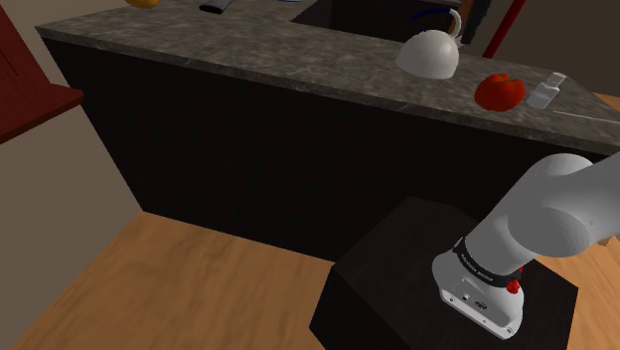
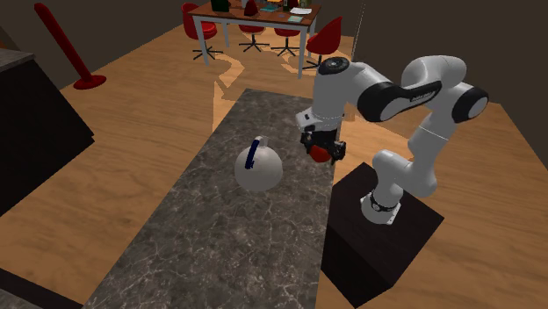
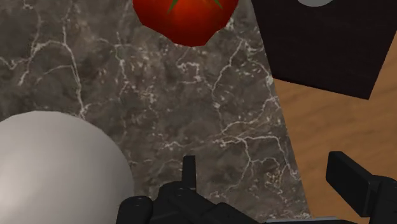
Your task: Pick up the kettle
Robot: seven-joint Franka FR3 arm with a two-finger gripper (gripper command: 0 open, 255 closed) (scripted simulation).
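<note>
From where I stand, far off at nine o'clock a red pole (image 2: 63,46) leans on its round base, out of the way on the wood floor. Then comes the long marble counter (image 2: 219,237), and the kettle (image 2: 258,167) stands upright about midway along it, a pale dome with its blue handle (image 2: 253,151) arched over the top. I'd judge that makes it easy to take from above. It is the bigger vessel here, closed over, so what it holds, if anything, is hidden from me. The gripper (image 2: 321,145) hangs at roughly two o'clock from the kettle, near the counter's edge, and it sits to one side of a red tomato (image 2: 322,155) rather than above the kettle. To my eye the approach is not lined up yet and wants a shift toward eight or nine o'clock. Seen along the hand, its black fingers (image 3: 353,184) stand apart with only bare marble between them. The kettle's white curve lies outside that gap, beside one finger and untouched. Further right, at four o'clock from the gripper, the black stand (image 2: 386,250) sits tight against the counter, which lets the white arm (image 2: 421,97) fold up and over onto the worktop. From the shoulder side the tomato lies at about four o'clock from the kettle, with a small pale bottle (image 1: 544,92) just beside it at three o'clock. I cannot tell what is in the bottle.
</note>
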